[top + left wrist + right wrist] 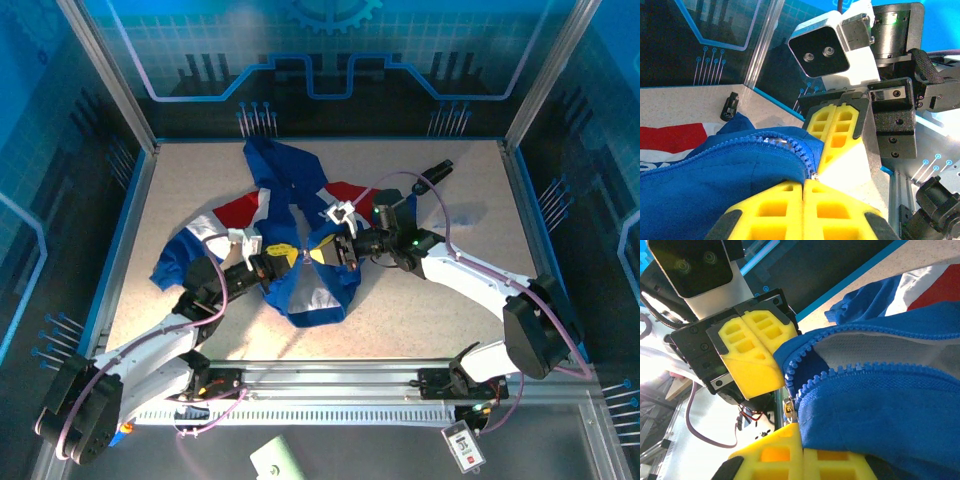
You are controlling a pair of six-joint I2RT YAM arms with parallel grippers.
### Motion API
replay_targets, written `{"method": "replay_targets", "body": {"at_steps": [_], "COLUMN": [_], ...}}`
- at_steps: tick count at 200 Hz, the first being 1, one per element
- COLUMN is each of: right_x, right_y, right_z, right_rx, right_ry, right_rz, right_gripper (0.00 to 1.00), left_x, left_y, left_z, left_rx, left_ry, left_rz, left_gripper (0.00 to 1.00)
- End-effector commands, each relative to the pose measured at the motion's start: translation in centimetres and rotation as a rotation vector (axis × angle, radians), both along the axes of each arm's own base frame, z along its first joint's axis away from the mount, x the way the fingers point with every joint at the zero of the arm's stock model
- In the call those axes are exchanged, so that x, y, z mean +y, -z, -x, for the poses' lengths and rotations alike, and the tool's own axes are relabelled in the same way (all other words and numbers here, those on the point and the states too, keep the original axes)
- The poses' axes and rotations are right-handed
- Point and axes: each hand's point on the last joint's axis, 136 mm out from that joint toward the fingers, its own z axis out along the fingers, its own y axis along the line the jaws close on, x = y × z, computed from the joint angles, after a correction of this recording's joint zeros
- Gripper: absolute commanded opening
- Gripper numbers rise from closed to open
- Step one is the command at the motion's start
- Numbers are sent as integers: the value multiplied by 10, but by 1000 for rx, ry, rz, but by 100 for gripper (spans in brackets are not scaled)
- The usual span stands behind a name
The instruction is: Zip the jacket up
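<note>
Looking down from above, we find the jacket [300,290] spread mid-table [200,170], hood toward twelve o'clock, hem toward six. The left gripper [283,256] reaches in from eight o'clock and the right gripper [322,256] from four. They meet nose to nose over the front opening, near the hem. A small black piece [437,170] lies at two o'clock, well apart from the work.

At the left wrist, our own yellow fingers [775,205] are pressed together. The zipper [785,144] teeth run down to their seam at five o'clock, so we judge them pinched on the jacket's front edge. The right gripper's fingers sit just beyond, at one o'clock.

At the right wrist, the fingers [830,460] are likewise closed, with blue cloth draped across them, apparently clamped on the other edge. The two rows of teeth lie apart, so nothing is zipped yet.

We judge the step in hand to be bringing the two bottom ends together. The next move calls for seating one end in the slider, which we cannot pick out for certain. Loose folds and the crowded grippers are what stand in the way.
</note>
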Motion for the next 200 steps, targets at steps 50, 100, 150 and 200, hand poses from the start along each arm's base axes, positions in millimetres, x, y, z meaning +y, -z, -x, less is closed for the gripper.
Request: {"method": "replay_targets", "body": {"at_steps": [50,100,150,200], "right_x": [1,0,-1,-1], "right_y": [-13,-11,-9,-8], "right_z": [-10,-9,-7,-6], "right_rx": [-25,-17,-21,-19], "right_ry": [25,23,18,15], "right_rz": [-19,-20,-20,-18], "right_gripper": [0,0,0,0], "left_x": [-5,-5,0,3], "left_y": [1,-5,-19,-23], "left_z": [8,7,-1,-5], "left_rx": [-40,-48,-72,-75], "left_ry": [38,21,-33,-56], "left_rz": [-20,-3,23,38], "left_gripper": [0,0,0,0]}}
